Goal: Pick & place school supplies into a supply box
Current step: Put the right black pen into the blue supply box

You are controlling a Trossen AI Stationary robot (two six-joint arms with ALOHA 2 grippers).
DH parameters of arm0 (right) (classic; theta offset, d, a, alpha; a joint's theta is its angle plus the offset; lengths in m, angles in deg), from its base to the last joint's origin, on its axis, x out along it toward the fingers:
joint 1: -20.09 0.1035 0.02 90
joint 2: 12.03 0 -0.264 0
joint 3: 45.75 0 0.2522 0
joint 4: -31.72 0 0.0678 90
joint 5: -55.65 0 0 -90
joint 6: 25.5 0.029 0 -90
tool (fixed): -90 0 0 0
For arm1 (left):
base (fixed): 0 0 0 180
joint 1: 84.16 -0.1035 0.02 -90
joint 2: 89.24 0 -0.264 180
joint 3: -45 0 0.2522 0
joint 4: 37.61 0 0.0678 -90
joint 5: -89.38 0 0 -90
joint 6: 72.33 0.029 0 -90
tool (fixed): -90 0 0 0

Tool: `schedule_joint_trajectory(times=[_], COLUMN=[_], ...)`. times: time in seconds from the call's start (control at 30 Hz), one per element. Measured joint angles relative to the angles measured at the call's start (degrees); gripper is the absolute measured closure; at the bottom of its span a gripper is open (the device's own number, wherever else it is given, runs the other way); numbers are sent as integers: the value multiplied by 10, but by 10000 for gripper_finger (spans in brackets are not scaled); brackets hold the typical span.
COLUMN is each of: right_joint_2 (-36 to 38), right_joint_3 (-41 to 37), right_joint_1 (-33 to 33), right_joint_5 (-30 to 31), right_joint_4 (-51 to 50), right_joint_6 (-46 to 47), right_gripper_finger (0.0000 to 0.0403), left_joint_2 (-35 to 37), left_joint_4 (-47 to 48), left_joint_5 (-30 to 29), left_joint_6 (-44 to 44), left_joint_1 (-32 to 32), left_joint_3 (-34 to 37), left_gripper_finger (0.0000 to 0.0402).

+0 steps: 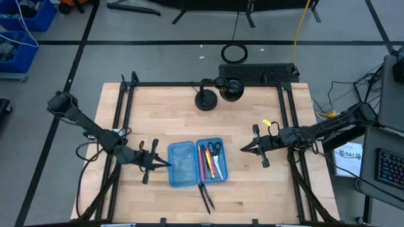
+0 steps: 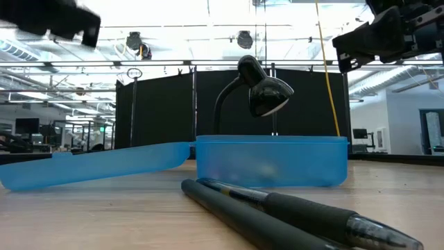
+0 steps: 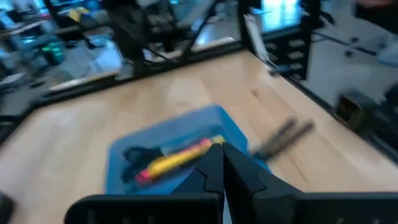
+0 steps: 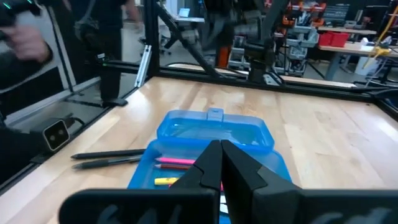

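The translucent blue supply box (image 1: 181, 165) lies open on the table's middle, its two halves side by side. The right half (image 1: 211, 159) holds pink, yellow and orange pens (image 1: 207, 162) and black-handled scissors (image 1: 214, 149). Two black pens (image 1: 205, 195) lie together on the wood just near of the box, also visible in the low view (image 2: 277, 212). My left gripper (image 1: 166, 164) is shut and hangs above the box's left edge. My right gripper (image 1: 242, 150) is shut and hovers right of the box. Both wrist views show the box (image 3: 174, 146) (image 4: 211, 134) beyond shut fingertips (image 3: 222, 152) (image 4: 219, 149).
A black desk lamp (image 1: 218, 91) stands near the table's far edge, behind the box in the low view (image 2: 260, 90). A black metal frame (image 1: 126, 101) runs along the table's sides. Bare wood lies left and right of the box.
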Motion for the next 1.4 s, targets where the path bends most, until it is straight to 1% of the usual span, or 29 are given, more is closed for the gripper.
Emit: schedule_joint_trajectory(times=[0.07, 0.13, 0.23, 0.3, 0.37, 0.47, 0.6, 0.67, 0.8, 0.9, 1.03, 1.13, 1.23, 1.33, 1.4], right_joint_2=[0, 0, 0, -2, -12, -51, -150, -214, -350, -449, -578, -662, -728, -772, -793], right_joint_3=[0, 0, 5, 29, 73, 171, 339, 421, 577, 688, 828, 907, 955, 966, 966], right_joint_1=[0, 0, 4, 13, 31, 70, 132, 159, 191, 197, 187, 176, 166, 157, 152], right_joint_5=[0, 4, 43, 57, 70, 125, 205, 235, 267, 258, 200, 164, 121, 75, 55], right_joint_4=[1, 6, 19, -8, -57, -171, -353, -435, -571, -648, -736, -784, -820, -830, -831], right_joint_6=[2, 10, 25, 29, 29, 37, 101, 149, 252, 332, 441, 530, 600, 650, 670], right_gripper_finger=[403, 403, 403, 403, 403, 403, 403, 403, 403, 403, 403, 403, 403, 403, 403], left_joint_2=[0, 1, 1, 1, 1, 1, 1, 1, 1, 0, 0, 0, 0, 0, 0], left_joint_4=[-66, -129, -191, -223, -240, -242, -238, -237, -237, -236, -231, -228, -228, -228, -228], left_joint_5=[13, 12, 12, 10, -9, -69, -140, -157, -155, -153, -153, -152, -152, -151, -151], left_joint_6=[3, 3, 0, -14, -27, -42, -35, -26, 47, 63, 58, 48, 35, 32, 25], left_joint_1=[-1, -2, -3, -4, -4, -4, -4, -5, -5, -5, -5, -5, -5, -5, -5], left_joint_3=[54, 96, 144, 167, 182, 194, 196, 196, 196, 196, 196, 196, 196, 196, 196], left_gripper_finger=[398, 396, 398, 398, 393, 385, 381, 381, 381, 381, 380, 380, 380, 380, 380])
